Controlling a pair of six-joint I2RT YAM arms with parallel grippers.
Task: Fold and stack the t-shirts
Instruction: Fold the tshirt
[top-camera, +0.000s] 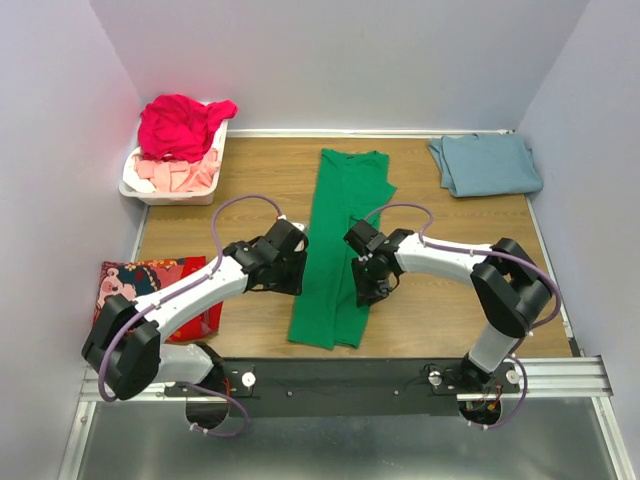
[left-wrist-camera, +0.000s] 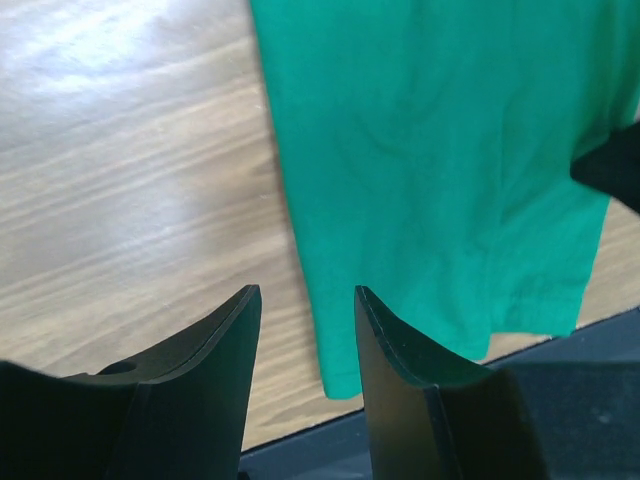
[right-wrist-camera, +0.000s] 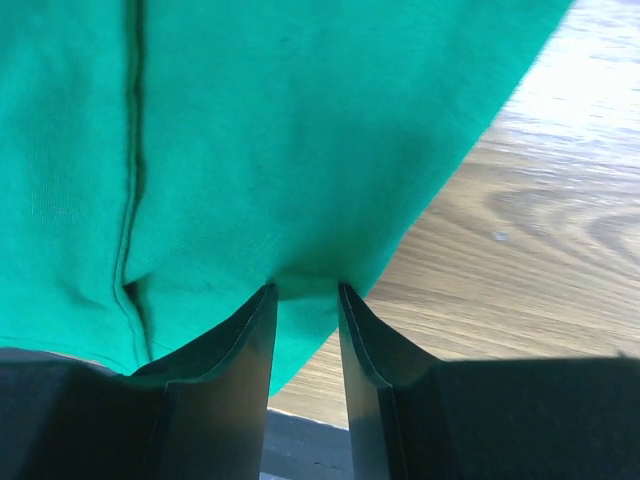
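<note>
Both edges of the green t-shirt should be pinched level before folding; left gripper is held half-open, empty, right gripper part-closed over cloth, grip unclear.

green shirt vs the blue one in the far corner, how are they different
The green shirt is bright green, the blue shirt dusty blue-grey. The green shirt lies as a long narrow strip, folded lengthwise, in the middle; the blue shirt is a compact squarish fold at the far right corner. Both lie flat on the wooden table.
</note>
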